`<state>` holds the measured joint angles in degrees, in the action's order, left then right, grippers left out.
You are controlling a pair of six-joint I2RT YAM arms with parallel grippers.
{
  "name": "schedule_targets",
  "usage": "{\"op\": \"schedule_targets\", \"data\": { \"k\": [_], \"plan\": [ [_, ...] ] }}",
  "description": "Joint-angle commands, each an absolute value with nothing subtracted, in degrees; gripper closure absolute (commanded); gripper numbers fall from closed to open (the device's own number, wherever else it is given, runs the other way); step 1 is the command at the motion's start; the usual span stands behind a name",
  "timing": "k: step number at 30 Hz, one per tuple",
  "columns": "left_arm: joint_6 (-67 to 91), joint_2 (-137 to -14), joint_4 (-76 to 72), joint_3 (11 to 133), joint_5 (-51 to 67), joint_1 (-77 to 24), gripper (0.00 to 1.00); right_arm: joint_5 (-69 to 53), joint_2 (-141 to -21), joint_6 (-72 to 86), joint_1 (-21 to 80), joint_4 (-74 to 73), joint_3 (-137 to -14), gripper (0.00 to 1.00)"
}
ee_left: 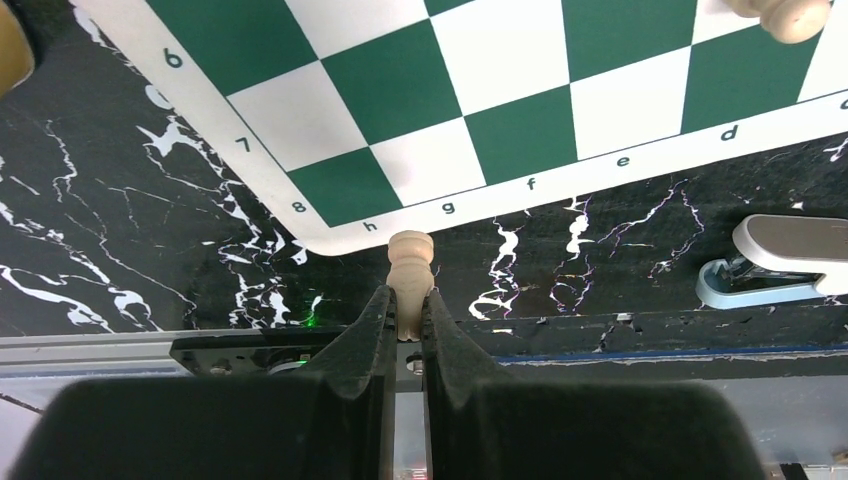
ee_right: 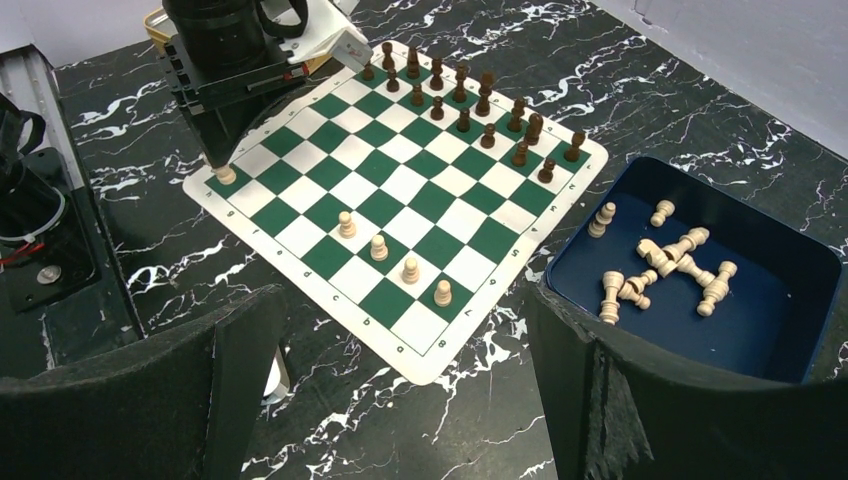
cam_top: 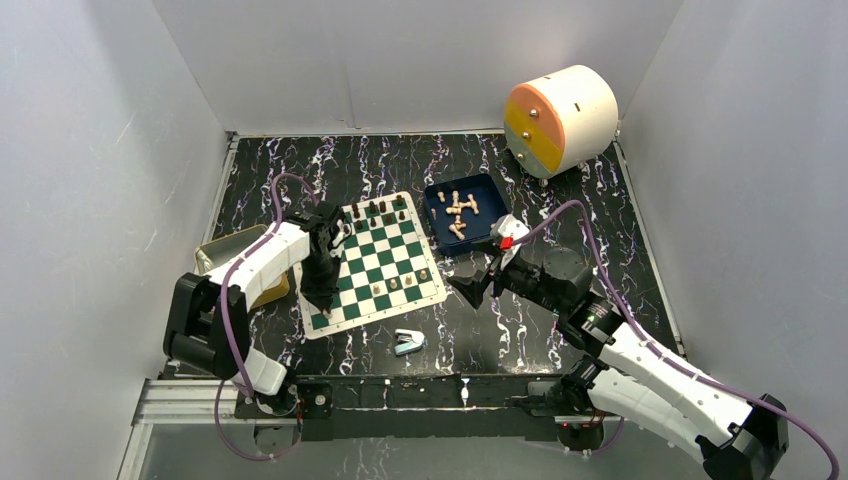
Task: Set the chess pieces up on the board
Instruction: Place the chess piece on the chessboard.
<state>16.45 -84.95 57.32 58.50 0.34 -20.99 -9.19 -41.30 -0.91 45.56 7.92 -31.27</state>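
Left hand [ee_left: 404,300] gripped a tan piece [ee_left: 410,262] at the board's [ee_left: 520,120] corner, seemingly needing release next; right hand [ee_right: 400,300] gaped wide.

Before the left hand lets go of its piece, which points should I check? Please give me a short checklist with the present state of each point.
1. Left hand grips the light piece: ok, shut on it.
2. Corner square of the board below the piece is free: ok, it is bare.
3. The piece's base rests on the board: cannot tell.
4. Right hand is out of the way: ok, open, empty, beside the board near the blue tray.
5. The four light pawns already placed stand upright: ok.
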Motion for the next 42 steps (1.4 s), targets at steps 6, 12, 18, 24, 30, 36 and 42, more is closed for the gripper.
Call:
{"op": "schedule_targets", "data": {
  "k": [6, 12, 18, 24, 30, 36, 42],
  "plan": [
    [15.65, -87.12, 55.17, 56.58, 4.00, -20.65, 1.00, -8.55, -41.04, -0.44, 45.79, 10.55, -31.34, 0.01],
    [15.23, -88.73, 53.75, 56.26, 4.58, -20.68, 1.00, -7.77, -42.57, 1.36, 45.79, 10.02, -32.20, 0.01],
    [15.11, -89.31, 53.29, 55.90, 3.95, -20.67, 1.00, -8.61, -43.92, 1.94, 45.79, 10.15, -32.78, 0.01],
    [15.12, -90.04, 52.74, 55.73, 2.68, -20.65, 1.00, -8.59, -43.69, 2.05, 45.79, 10.03, -32.81, 0.01],
    [15.12, -90.61, 51.72, 55.15, 2.37, -20.67, 1.00, -8.36, -43.03, 2.20, 45.83, 9.93, -32.38, 0.01],
    [15.12, -90.62, 50.68, 55.14, 2.88, -20.65, 0.98, -9.11, -42.90, 1.84, 45.81, 11.50, -31.53, 0.01],
    [14.94, -90.98, 51.16, 55.75, 3.22, -20.65, 1.00, -9.52, -43.83, 2.20, 45.79, 11.34, -31.73, 0.01]
  ]
}}
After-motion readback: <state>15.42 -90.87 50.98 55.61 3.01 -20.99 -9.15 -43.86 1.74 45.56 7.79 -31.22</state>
